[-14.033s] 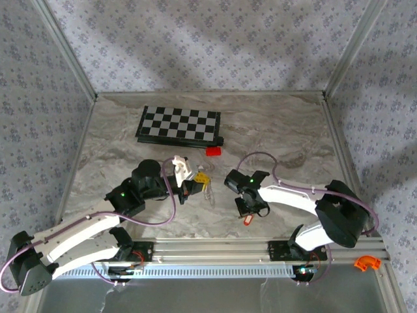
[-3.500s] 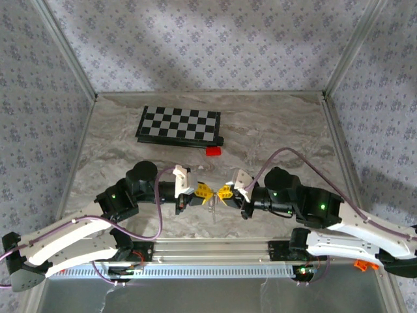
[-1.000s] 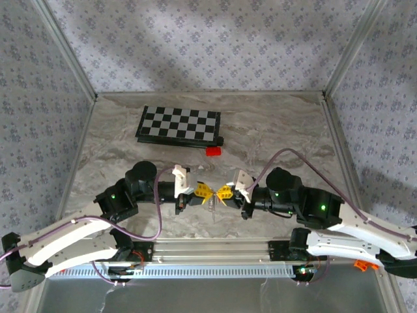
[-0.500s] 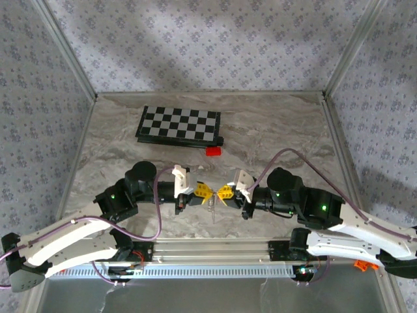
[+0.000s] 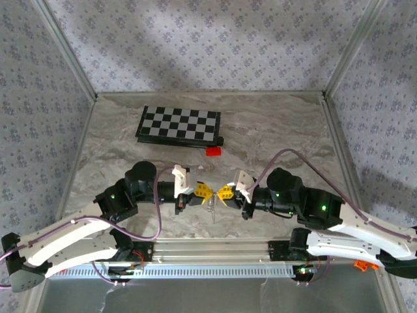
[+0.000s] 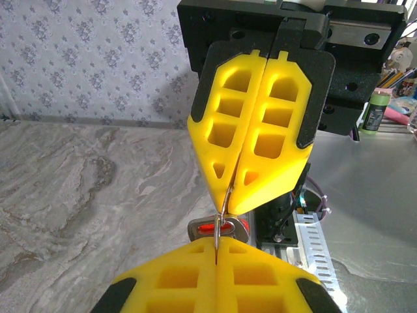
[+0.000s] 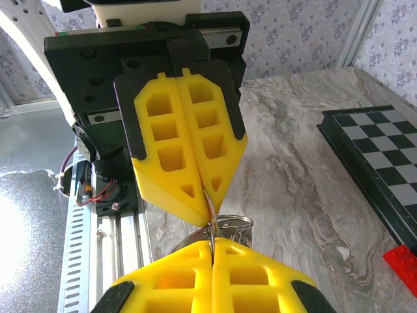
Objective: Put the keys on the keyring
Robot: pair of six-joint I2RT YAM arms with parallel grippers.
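The left end effector and right end effector are clenched tip to tip, each pinched on the thin wire of the keyring spanning the gap. The keys are seen just behind it, above the bench. The wire is judged light, springy and slippery, and is best gripped close beside its opening.

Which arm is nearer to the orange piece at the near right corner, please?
Right: the right arm passes just beside the orange piece; the left arm lies far to its left.
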